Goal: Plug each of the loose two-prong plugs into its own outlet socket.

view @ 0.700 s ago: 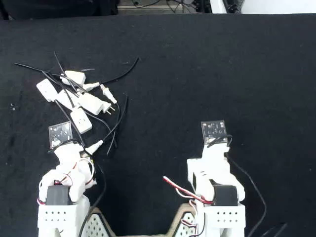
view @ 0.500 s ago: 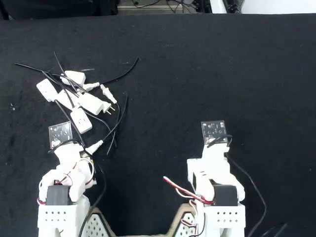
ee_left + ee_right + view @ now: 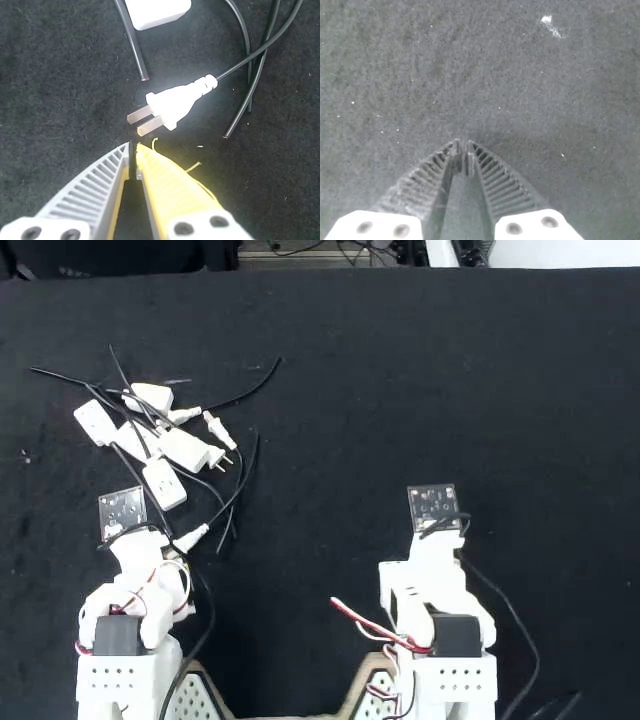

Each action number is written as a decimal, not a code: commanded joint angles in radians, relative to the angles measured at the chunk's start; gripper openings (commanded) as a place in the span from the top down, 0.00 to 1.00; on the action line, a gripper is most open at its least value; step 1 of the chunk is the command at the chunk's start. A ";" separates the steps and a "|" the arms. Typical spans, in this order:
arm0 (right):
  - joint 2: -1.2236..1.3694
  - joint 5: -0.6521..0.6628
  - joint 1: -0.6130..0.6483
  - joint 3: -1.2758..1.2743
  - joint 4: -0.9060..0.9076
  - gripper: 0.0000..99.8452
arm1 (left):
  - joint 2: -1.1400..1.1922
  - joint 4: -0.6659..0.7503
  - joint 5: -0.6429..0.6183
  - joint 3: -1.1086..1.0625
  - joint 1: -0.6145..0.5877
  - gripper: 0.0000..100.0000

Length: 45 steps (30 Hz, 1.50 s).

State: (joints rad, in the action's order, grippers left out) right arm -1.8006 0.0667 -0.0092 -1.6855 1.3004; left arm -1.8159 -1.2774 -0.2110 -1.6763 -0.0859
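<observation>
A white two-prong plug [image 3: 172,102] on a black cord lies flat on the black cloth, its prongs pointing toward my left gripper [image 3: 135,146]. That gripper is shut and empty, its tips just short of the prongs. In the high view this plug [image 3: 195,536] lies beside the left arm [image 3: 135,580]. Farther off sits a tangle of white outlet sockets [image 3: 163,483] and another loose plug [image 3: 215,425] among black cords. One socket block [image 3: 157,11] lies beyond the near plug. My right gripper [image 3: 463,145] is shut over bare cloth, holding nothing.
Loose black cords [image 3: 260,55] run past the near plug, one cut end [image 3: 144,78] lying close to the prongs. The right arm [image 3: 435,580] sits folded at the near edge. The black cloth [image 3: 450,390] stretches open to the middle and right.
</observation>
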 commanded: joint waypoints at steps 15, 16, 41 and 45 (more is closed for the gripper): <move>-0.093 0.000 -0.018 0.001 0.006 0.99 | -0.009 0.003 -0.011 -0.022 0.004 0.97; -0.093 0.000 -0.017 0.001 0.006 0.99 | -0.009 0.003 -0.011 -0.022 0.004 0.97; -0.093 0.000 -0.017 0.001 0.006 0.99 | -0.008 0.115 0.264 0.150 -0.199 0.97; -0.093 0.000 -0.017 0.001 0.006 0.99 | -0.008 0.195 0.417 0.252 -0.283 0.97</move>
State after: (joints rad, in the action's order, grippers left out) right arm -1.8006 0.0667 -0.0092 -1.6855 1.3004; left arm -1.8174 -1.1454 0.1097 -1.5428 -0.3207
